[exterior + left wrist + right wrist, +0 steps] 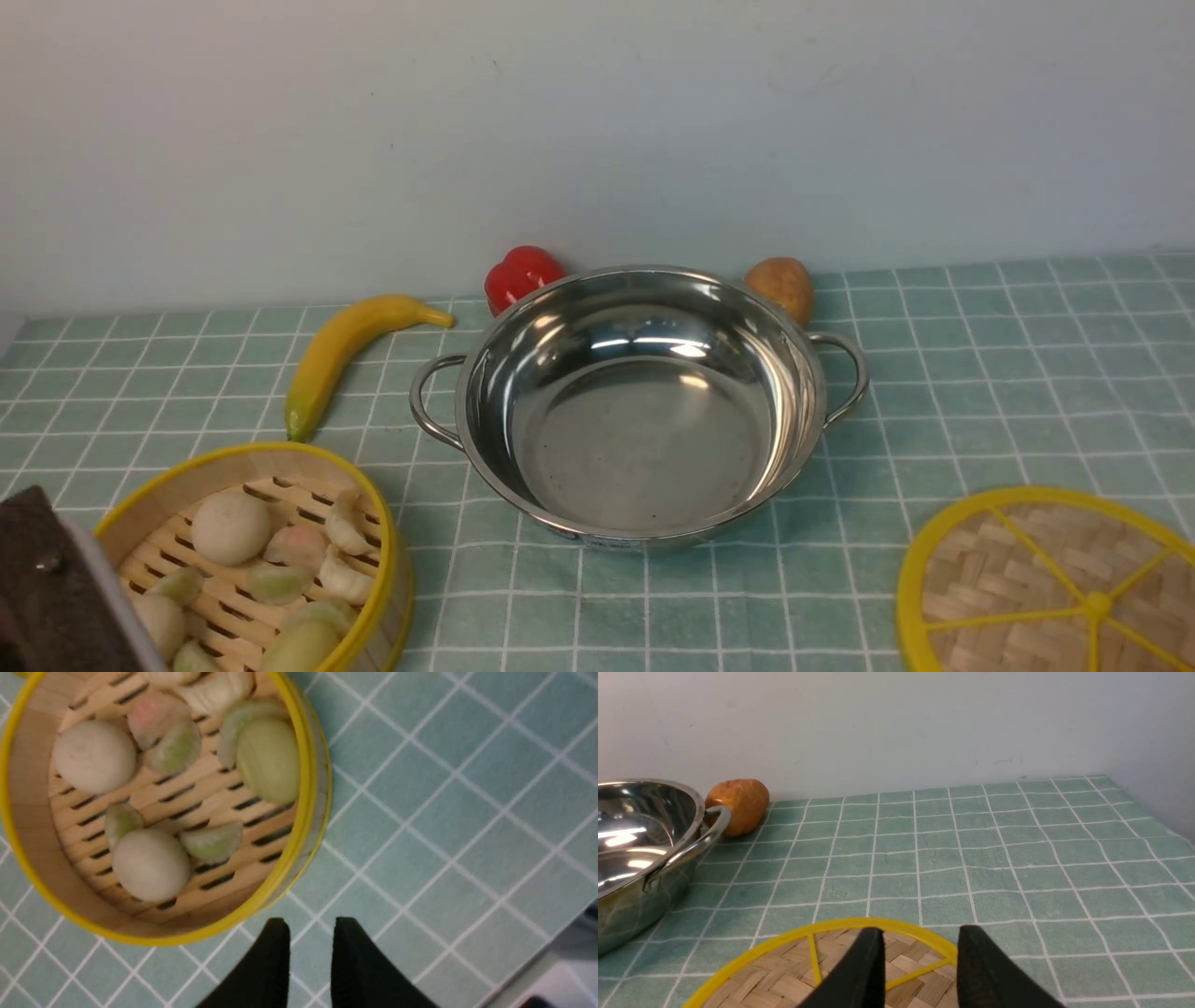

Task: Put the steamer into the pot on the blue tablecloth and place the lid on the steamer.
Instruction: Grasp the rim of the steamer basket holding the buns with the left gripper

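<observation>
**A:** Where are our things?

**B:** The steamer (261, 451) sits on the blue tablecloth (980, 392) at our near left. The pot (644, 439) stands empty in the middle, and the lid (1036, 579) lies flat at our near right.

**A:** And the arms?

**B:** Our left end effector (309, 921) is just beside the steamer's rim, fingers slightly apart on nothing. Our right end effector (921, 931) hovers over the lid's edge, also parted and empty.

**A:** How will the steamer handle?

**B:** We judge it light and stiff but thin-walled. We'd pinch the wall, one finger inside and one outside, and keep it level, or the loose buns (231, 527) roll.

**A:** Anything in our way?

**B:** The banana (341, 350) lies beyond the steamer. The red pepper (521, 273) and potato (782, 283) sit behind the pot. Only the pot's near rim and left handle need clearing.
</observation>
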